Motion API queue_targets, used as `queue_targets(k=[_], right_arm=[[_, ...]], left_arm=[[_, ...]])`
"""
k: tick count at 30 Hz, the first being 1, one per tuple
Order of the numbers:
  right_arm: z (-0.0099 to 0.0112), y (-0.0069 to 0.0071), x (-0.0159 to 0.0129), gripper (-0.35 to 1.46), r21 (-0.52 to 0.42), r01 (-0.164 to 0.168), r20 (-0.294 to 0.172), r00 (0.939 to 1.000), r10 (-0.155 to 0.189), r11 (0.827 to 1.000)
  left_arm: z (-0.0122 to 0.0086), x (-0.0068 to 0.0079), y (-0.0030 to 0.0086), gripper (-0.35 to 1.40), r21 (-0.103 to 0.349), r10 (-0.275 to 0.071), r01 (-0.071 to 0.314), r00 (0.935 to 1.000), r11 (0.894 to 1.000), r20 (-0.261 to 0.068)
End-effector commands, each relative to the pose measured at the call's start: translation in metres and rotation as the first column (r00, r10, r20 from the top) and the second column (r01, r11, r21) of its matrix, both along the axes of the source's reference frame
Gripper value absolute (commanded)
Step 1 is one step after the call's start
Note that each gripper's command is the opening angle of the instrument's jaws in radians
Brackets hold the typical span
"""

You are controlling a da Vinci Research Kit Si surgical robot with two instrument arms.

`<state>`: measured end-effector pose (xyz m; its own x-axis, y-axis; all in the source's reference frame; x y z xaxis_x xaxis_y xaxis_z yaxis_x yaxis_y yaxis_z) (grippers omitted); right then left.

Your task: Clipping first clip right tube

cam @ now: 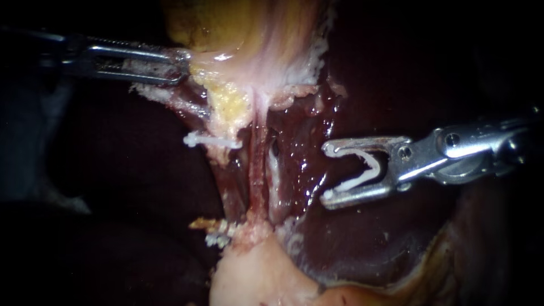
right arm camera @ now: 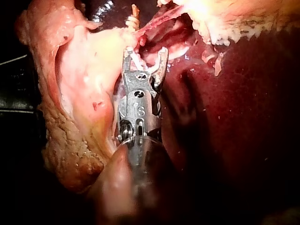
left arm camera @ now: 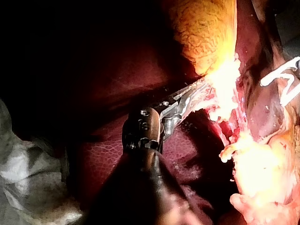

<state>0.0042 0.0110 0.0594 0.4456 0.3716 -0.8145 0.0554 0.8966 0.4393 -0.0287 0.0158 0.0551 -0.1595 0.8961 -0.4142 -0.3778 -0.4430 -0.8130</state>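
Left instrument [left arm camera: 194, 91]: dark shaft, metal wrist, jaws clamped together on pale tissue [left arm camera: 224, 77] that glares bright. Yellow, pebbled gallbladder [left arm camera: 206, 33] just beyond the jaws. Dark red liver [left arm camera: 112, 70] under and beside the shaft. White clip [left arm camera: 282, 79], open, past the pale tissue, partly cut off. Pale lump [left arm camera: 262, 164] near it. Grey crumpled cloth [left arm camera: 28, 173] well apart, beside the shaft.

You can see the dark red liver [cam: 368, 238] lying under everything, like a bed. The pale yellow gallbladder [cam: 249, 34] rests on it at the top. A thin red tube [cam: 258, 164] runs down over the wet liver to a pale lump of tissue [cam: 255, 277].
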Motion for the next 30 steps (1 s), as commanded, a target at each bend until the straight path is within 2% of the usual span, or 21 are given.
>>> queue_targets(k=[1, 5, 10, 14, 16, 21, 23, 26, 30], right_arm=[[0.0, 0.0, 0.0, 0.5, 0.0, 0.0, 0.0, 1.0, 0.0, 1.0], [0.0, 0.0, 0.0001, 0.5, 0.0, 0.0, 0.0, 1.0, 0.0, 1.0], [0.0, 0.0, 0.0001, 0.5, 0.0, 0.0, 0.0, 1.0, 0.0, 1.0], [0.0, 0.0, 0.0001, 0.5, 0.0, 0.0, 0.0, 1.0, 0.0, 1.0], [-0.0001, 0.0, 0.0001, 0.5, 0.0, -0.001, 0.0, 1.0, 0.001, 1.0], [-0.0002, -0.0001, 0.0007, 0.5, 0.003, 0.003, 0.002, 1.0, -0.003, 1.0], [-0.0003, -0.0003, 0.0012, 0.5, 0.008, 0.01, -0.003, 0.9999, -0.01, 1.0], [-0.0002, -0.0006, 0.0022, 0.5, 0.028, 0.041, -0.028, 0.9988, -0.04, 0.999], [0.0005, -0.0015, 0.0037, 0.5, 0.032, 0.047, -0.034, 0.9983, -0.046, 0.998]], left_arm=[[-0.0003, 0.0002, 0.0001, -0.35, 0.001, 0.002, -0.002, 1.0, 1.0, 0.003], [-0.0014, 0.0016, 0.0006, -0.35, 0.01, 0.013, -0.013, 0.9998, 1.0, 0.012], [-0.0037, 0.0041, 0.0017, -0.35, 0.012, -0.006, 0.006, 1.0, 1.0, -0.003], [-0.0054, 0.0057, 0.0027, -0.35, -0.012, -0.016, 0.015, 0.9999, 1.0, -0.007], [-0.0056, 0.0059, 0.0029, -0.35, -0.012, -0.021, 0.021, 0.9998, 1.0, -0.008], [-0.0052, 0.0056, 0.0024, -0.35, -0.016, -0.024, 0.024, 0.9996, 1.0, -0.011], [-0.0052, 0.0056, 0.0024, -0.35, -0.016, -0.025, 0.025, 0.9996, 1.0, -0.011], [-0.0052, 0.0056, 0.0024, -0.35, -0.016, -0.025, 0.025, 0.9996, 1.0, -0.011], [-0.0052, 0.0056, 0.0024, -0.35, -0.016, -0.025, 0.025, 0.9996, 1.0, -0.011]])
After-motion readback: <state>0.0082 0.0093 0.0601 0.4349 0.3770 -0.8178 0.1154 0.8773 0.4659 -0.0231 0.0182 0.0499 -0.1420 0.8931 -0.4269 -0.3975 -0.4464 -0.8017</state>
